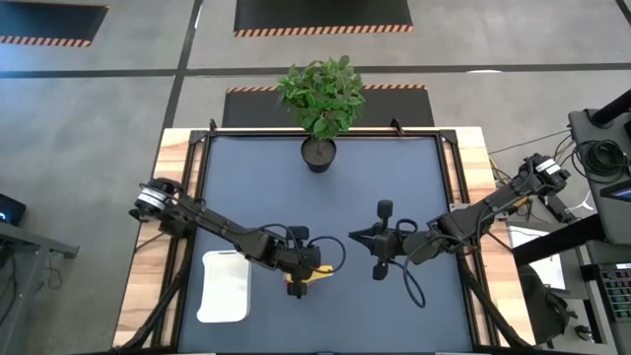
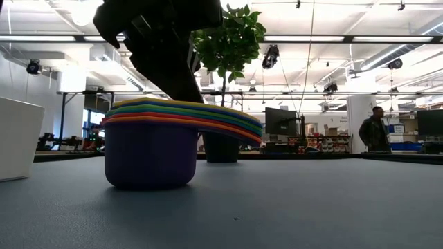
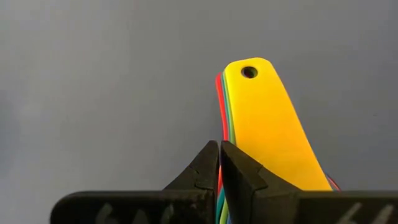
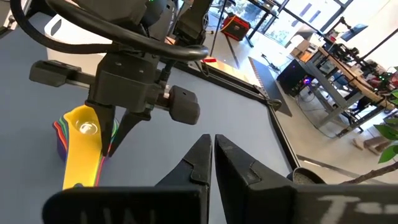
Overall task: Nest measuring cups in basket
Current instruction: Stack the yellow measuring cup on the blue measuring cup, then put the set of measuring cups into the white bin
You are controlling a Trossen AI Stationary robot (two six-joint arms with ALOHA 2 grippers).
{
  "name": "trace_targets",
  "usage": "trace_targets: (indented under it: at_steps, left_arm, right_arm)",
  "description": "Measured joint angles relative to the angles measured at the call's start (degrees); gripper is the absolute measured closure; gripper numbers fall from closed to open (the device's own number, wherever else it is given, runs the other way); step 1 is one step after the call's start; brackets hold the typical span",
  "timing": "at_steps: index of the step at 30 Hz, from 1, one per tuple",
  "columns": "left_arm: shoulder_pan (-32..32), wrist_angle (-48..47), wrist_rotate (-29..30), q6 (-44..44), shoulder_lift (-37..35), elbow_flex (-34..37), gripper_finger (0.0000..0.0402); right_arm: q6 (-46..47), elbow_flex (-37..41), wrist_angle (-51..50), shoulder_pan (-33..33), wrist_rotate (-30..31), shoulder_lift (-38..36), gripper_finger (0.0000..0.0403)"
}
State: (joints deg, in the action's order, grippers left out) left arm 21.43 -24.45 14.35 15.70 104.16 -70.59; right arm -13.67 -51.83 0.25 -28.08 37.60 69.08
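Observation:
The measuring cups [image 1: 308, 279] sit nested in one stack on the dark mat, right of the basket [image 1: 225, 291]. In the low view the stack [image 2: 149, 149] stands on its purple bottom cup, and the handles fan out toward the right. The yellow handle [image 3: 267, 124] lies on top. My left gripper [image 1: 301, 271] is shut and points down at the stack's handle side [image 4: 112, 146]. My right gripper [image 1: 352, 238] is shut and hovers right of the stack, touching nothing. The white basket [image 2: 15, 138] holds nothing that I can see. My left gripper comes from above, pointing down, with its shut fingertips [image 3: 211, 163] at the long edge of the stacked handles [image 3: 221, 118], beside the yellow one. Coloured handle edges show in the thin slit between the fingers. Whether the tips touch or pinch these edges I cannot tell. The stack rests on the table.
A black plant pot [image 1: 318, 153] with a leafy plant stands at the mat's far edge, centre. The mat between the pot and both grippers is bare. In the low view a person [image 2: 374, 131] stands far off in the room behind.

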Motion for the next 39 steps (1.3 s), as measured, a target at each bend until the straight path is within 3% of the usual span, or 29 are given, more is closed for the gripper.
trace_targets:
  at_steps: [25,33,39]
  left_arm:
    - [1.4,-0.2,-0.4,0.0,-4.2,0.0,0.0402]
    - [5.6,-0.3,-2.4,-0.5,-5.2,-0.3,0.0402]
    - [9.5,-4.2,-2.2,-1.5,-3.9,-4.9,0.0402]
  right_arm:
    - [0.1,0.0,0.0,0.0,0.0,0.0,0.0394]
    - [0.1,0.0,0.0,0.0,0.0,0.0,0.0394]
    - [0.1,0.0,0.5,0.0,0.0,0.0,0.0394]
